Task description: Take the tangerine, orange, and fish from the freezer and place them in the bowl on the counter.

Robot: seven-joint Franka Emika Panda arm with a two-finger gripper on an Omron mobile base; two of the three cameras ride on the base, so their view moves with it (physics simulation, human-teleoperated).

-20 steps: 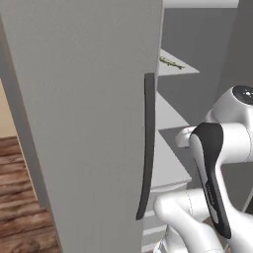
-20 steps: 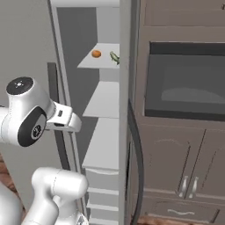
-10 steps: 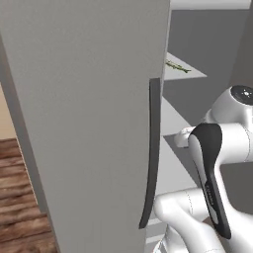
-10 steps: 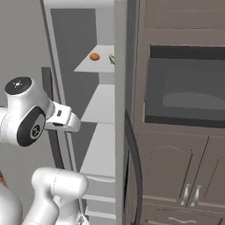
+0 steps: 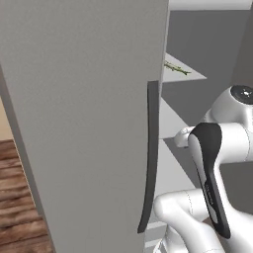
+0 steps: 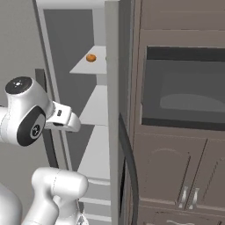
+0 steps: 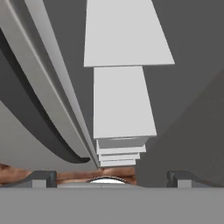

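Inside the freezer (image 6: 112, 110), the right base view catches an orange (image 6: 91, 57), with fingers (image 7: 43, 178) spread empty.

1. The freezer (image 5: 89, 123) door runs past the top, left and bottom edges of the left base view, so its full outline is cut off.
2. On the upper shelf (image 6: 90, 66) a small orange fruit (image 6: 91, 57) is too small to tell whether it is the tangerine or the orange.
3. A thin green thing (image 5: 175, 68) lies on that shelf, too small to identify.
4. In the right base view the door edge (image 6: 112, 110) hides the shelf's right part.
5. The gripper's fingertips (image 7: 41, 178) show near the hand view's bottom.
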